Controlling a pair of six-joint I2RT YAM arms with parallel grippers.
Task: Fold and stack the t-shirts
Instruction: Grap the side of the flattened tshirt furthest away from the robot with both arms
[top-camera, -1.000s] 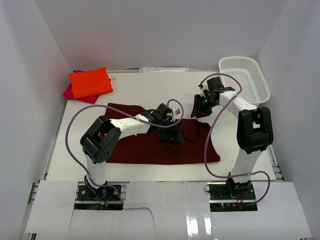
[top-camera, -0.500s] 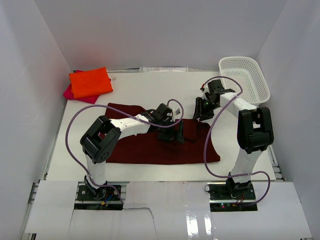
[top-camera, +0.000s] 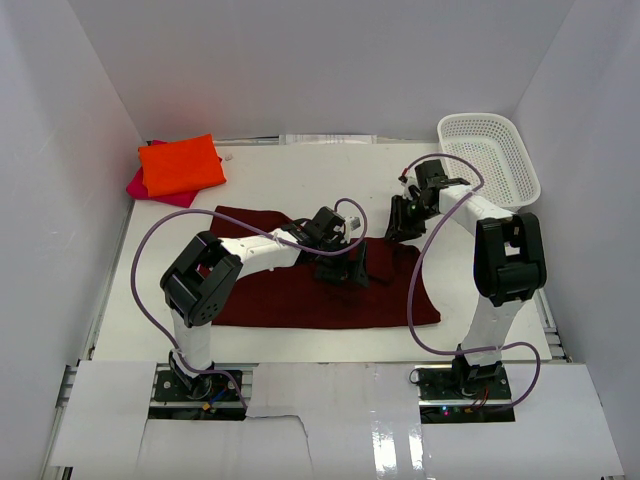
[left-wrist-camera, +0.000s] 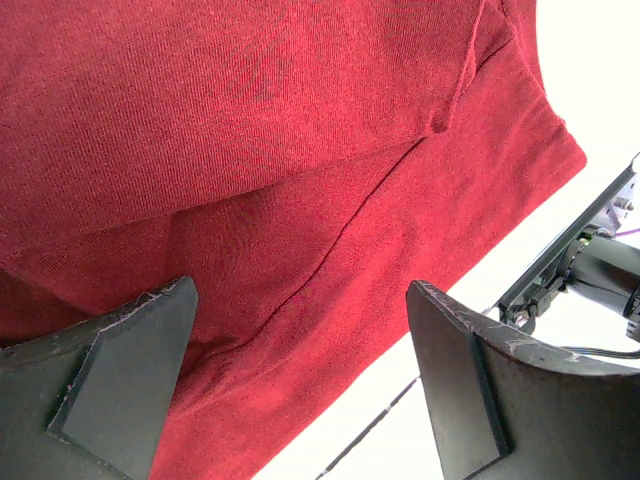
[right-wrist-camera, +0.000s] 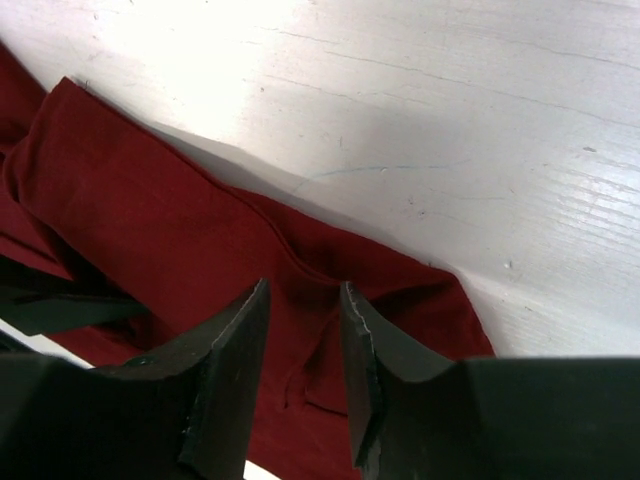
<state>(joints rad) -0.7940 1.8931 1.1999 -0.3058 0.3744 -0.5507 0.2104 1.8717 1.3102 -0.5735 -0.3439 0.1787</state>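
Maroon t-shirt lies mid-frame; left gripper gapes wide above it, right gripper half-closed at its upper-right edge, grasp unclear.

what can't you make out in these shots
- Top view: most of the magenta-pink shirt, covered by the orange shirt.
- Top view: the middle of the maroon shirt, hidden under the left arm.
- Right wrist view: whether the right gripper pinches the maroon cloth; its own fingers block the contact.
- Left wrist view: maroon shirt cut off by frame edges.
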